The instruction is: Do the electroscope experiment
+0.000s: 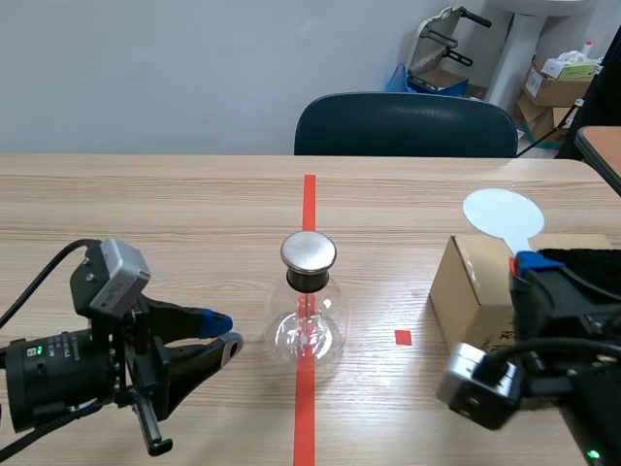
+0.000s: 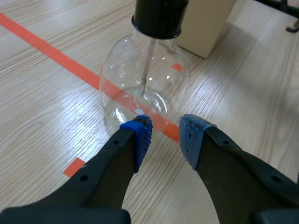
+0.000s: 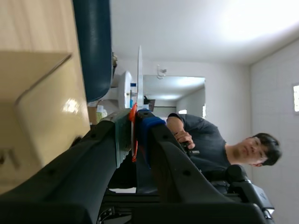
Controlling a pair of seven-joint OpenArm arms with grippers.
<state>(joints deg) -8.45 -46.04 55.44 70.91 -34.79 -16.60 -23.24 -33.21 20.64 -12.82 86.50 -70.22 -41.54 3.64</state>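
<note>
- Right gripper [image 1: 529,264] clamps white paddle [image 1: 503,214] at 2 o'clock from electroscope [image 1: 309,309], well apart; approach judged outstanding.
- Left gripper [image 1: 225,331], fingers narrowly parted, empty, at its 9 o'clock.

Clear glass flask [image 1: 309,330], brushed-metal cap [image 1: 309,250]

Held the left arm [image 1: 58,364] low over the near left corner of the table [image 1: 146,194], wrist level, with the left gripper [image 1: 223,331] [image 2: 164,135] aimed toward the table's middle and its blue-padded fingers [image 2: 138,140] spread apart, gripping nothing. Set the right arm [image 1: 572,330] at the near right edge, with the right gripper [image 1: 524,264] [image 3: 135,126] pointed toward the far edge and pressed tight on the thin handle of a paddle [image 1: 503,214] [image 3: 139,70].
</note>
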